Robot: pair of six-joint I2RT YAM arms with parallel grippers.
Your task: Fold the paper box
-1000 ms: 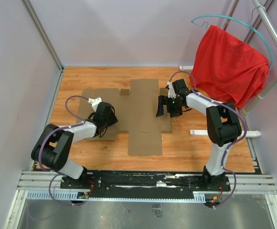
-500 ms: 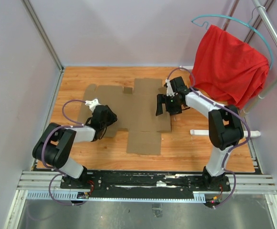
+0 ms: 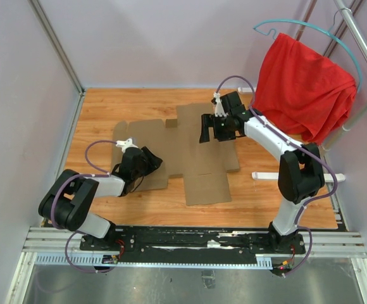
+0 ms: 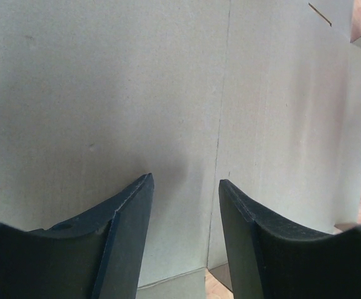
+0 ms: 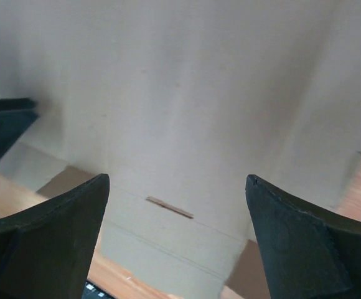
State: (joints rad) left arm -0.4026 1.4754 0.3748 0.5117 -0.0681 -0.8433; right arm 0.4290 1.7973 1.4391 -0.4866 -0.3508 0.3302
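My left gripper (image 4: 187,182) holds its jaws partly apart, with a clear gap between them and nothing in it. Past the tips there is only the plain brown face of the paper box (image 4: 106,93), a crease line running up from the gap. My right gripper (image 5: 175,180) stands much wider and is just as empty, hanging over another stretch of the same cardboard where a short slit is cut. Whether any of my fingertips touch the sheet I cannot tell. From above, the box lies unfolded, a flat die-cut sheet with its flaps spread, skewed a little on the middle of the wooden table (image 3: 101,104). My left jaws are over its left flap, my right over its far right part. A red cloth (image 3: 304,85) hangs beyond the table's far right corner, well apart from the cardboard.
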